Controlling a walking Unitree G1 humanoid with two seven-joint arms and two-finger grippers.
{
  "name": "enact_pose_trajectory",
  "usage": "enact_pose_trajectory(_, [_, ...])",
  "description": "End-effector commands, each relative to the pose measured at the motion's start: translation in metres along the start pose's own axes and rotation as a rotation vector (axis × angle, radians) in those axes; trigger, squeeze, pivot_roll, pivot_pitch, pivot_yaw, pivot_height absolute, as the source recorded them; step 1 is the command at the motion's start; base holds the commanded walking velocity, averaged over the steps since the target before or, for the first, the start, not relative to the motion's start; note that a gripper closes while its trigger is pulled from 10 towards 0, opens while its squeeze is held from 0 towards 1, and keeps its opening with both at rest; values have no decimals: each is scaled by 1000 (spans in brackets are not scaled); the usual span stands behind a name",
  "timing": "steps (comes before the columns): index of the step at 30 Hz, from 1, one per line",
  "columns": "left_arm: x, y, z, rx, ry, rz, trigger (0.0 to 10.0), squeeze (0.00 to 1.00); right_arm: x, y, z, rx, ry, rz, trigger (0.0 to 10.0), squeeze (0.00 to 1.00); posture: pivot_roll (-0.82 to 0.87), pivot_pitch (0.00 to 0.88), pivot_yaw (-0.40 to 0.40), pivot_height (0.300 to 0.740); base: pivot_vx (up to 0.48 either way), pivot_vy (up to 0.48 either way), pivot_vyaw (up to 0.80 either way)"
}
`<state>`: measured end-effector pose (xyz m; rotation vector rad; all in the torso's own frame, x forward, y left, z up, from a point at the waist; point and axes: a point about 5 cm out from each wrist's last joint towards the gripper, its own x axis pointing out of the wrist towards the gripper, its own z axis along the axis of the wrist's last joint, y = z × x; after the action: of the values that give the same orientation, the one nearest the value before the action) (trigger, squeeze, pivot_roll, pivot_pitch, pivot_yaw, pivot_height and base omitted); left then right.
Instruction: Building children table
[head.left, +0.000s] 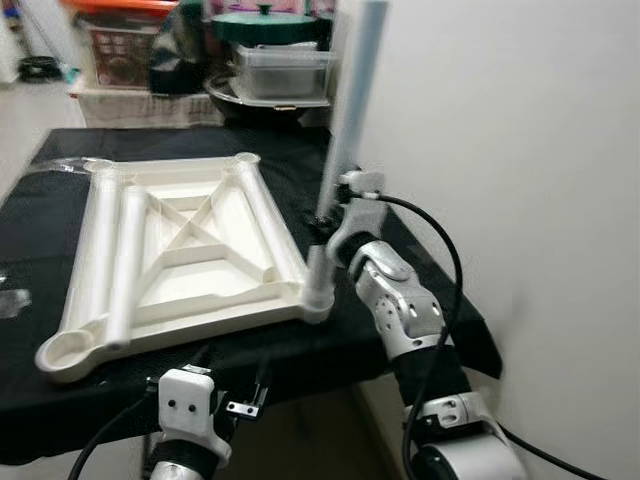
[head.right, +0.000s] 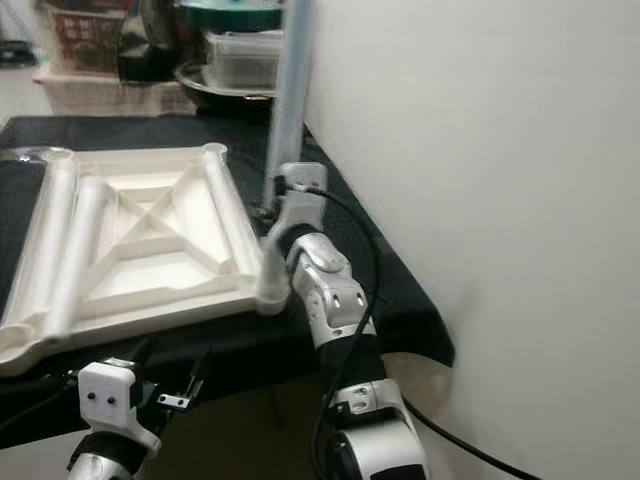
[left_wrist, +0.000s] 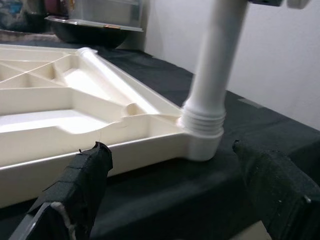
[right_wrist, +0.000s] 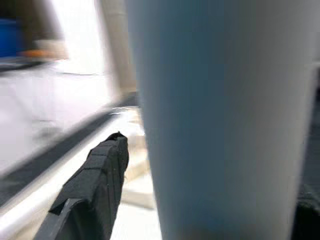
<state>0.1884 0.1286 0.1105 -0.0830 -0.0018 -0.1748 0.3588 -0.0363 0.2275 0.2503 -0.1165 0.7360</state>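
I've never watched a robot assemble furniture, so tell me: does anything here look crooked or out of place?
Slightly. The pale blue leg standing in the near right corner socket of the upturned white tabletop leans a little rather than standing straight. The right end effector is open around it. Another leg lies loose in the tabletop.

We note the tabletop as cream moulded plastic, smooth with a soft sheen. The upright leg looks like smooth pale plastic, ridged at its threaded base. Black cloth under them is matt. Right gripper fingers carry matt black, taped-looking pads. Right arm: glossy silver shells. Wall: matt white.
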Motion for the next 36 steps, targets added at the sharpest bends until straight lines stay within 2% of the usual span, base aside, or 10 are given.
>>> enact_pose_trajectory(1, [0,-3,-7,-25,32,-2,10000,0,8,19,18,-23,-25,360,10000,0,149,0,-151,740,0,0,0])
enact_pose_trajectory(6, [0,-3,-7,-30,31,-1,10000,0,2,17,21,-85,37,576,10000,0,149,0,-151,740,0,0,0])
enact_pose_trajectory(10, [0,-4,-7,-33,31,-3,10000,0,2,23,-6,-148,168,609,0,0,167,0,-162,740,0,0,0])
enact_pose_trajectory(21, [-4,-4,-8,-36,44,-17,10000,0,-35,-69,-54,85,230,-860,0,0,152,0,-141,740,0,0,0])
enact_pose_trajectory(25, [-3,-3,-9,-36,48,-23,10000,0,-25,-36,-55,86,214,-657,10000,0,136,0,-126,740,0,0,0])
enact_pose_trajectory(28, [-3,-3,-9,-36,50,-27,10000,0,-20,-20,-52,86,189,-558,10000,0,134,0,-125,740,0,0,0])
enact_pose_trajectory(29, [-2,-3,-9,-36,51,-33,10000,0,-15,-7,-41,67,118,-450,10000,1000,133,0,-124,740,0,0,0])
enact_pose_trajectory(31, [-1,-3,-9,-36,50,-37,10000,0,-6,0,-30,71,67,-317,10000,1000,131,0,-125,740,0,0,0])
enact_pose_trajectory(32, [0,-4,-9,-37,49,-37,10000,0,2,4,-16,82,28,-159,10000,0,140,0,-134,740,0,0,0])
enact_pose_trajectory(36, [1,-4,-9,-39,45,-32,10000,0,11,9,14,83,-32,211,10000,0,144,0,-139,740,0,0,0])
